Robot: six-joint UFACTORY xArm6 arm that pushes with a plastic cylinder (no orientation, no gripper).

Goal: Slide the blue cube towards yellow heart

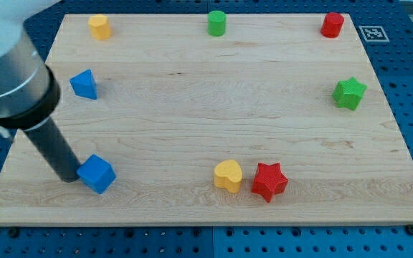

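Claw-less, my tip (pixel 68 176) touches the blue cube (pixel 96 174) at the tabletop's (pixel 192 107) lower left, left of the yellow heart (pixel 228 175).

One high, close view, angled down over the whole wooden board (pixel 214 115) from its bottom edge.

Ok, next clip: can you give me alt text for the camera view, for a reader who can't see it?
My tip touches the blue cube on its left side, low on the view's left of a wooden board; the yellow heart sits to the right, beside a red star. Other coloured blocks line the edges.
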